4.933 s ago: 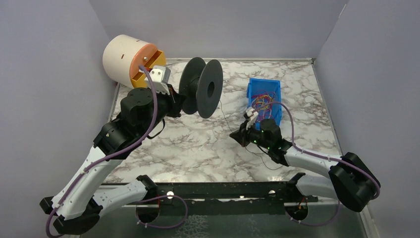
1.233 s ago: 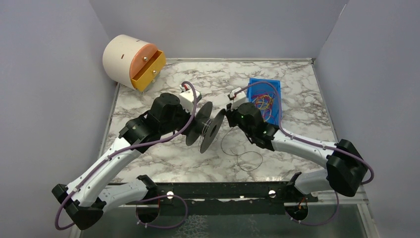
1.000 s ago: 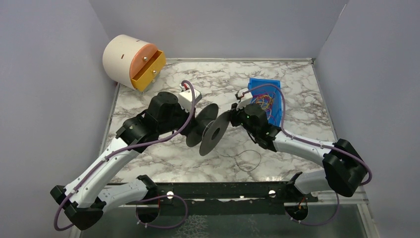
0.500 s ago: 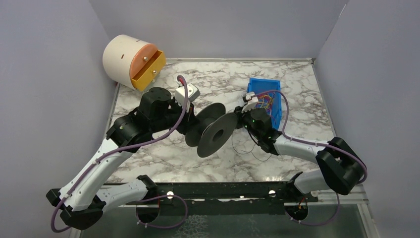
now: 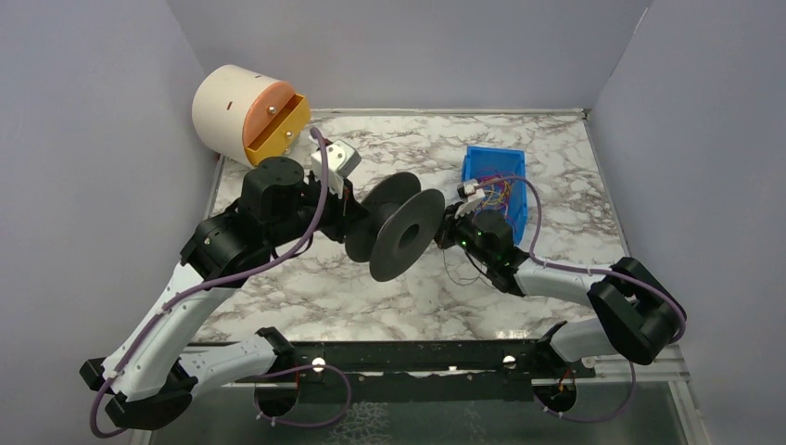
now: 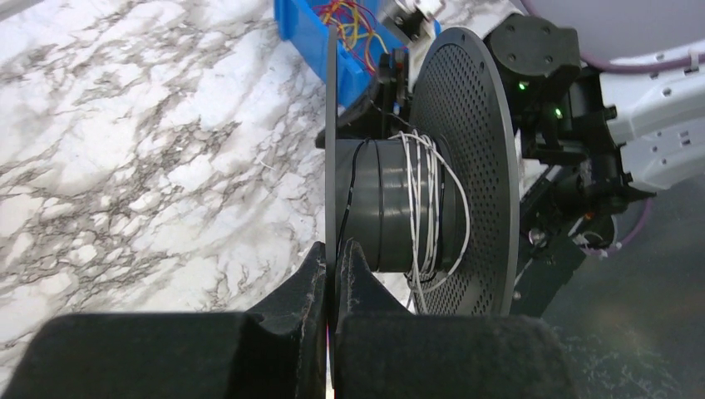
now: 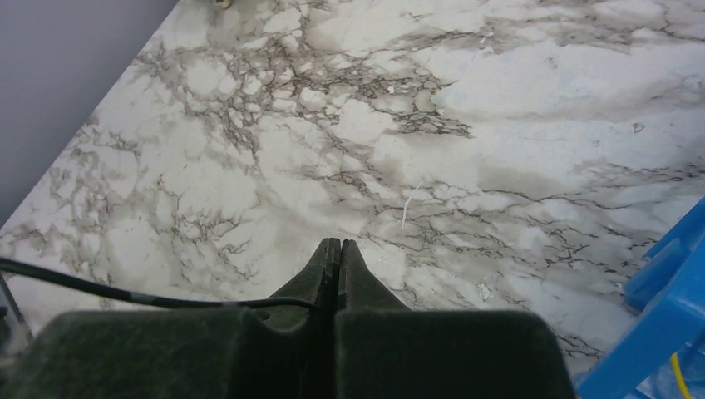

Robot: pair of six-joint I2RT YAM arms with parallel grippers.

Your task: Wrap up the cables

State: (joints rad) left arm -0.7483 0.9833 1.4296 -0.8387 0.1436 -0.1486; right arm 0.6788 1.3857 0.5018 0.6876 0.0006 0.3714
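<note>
Spool (image 5: pixel 406 234) now tight in left claw (image 6: pixel 332 251); black cable (image 7: pixel 100 291) tight in right claw (image 7: pixel 333 243)

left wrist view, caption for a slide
Left end effector clamped on the near flange of the black spool, a few turns of cables on its hub, blue bin behind

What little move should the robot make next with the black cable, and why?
Probably carry it once more around the spool's hub. The right gripper is shut on the black cable, close beside the spool, while the left gripper pinches the spool's flange and holds it. Only a few turns of wire sit on the hub, so more winding seems due.
</note>
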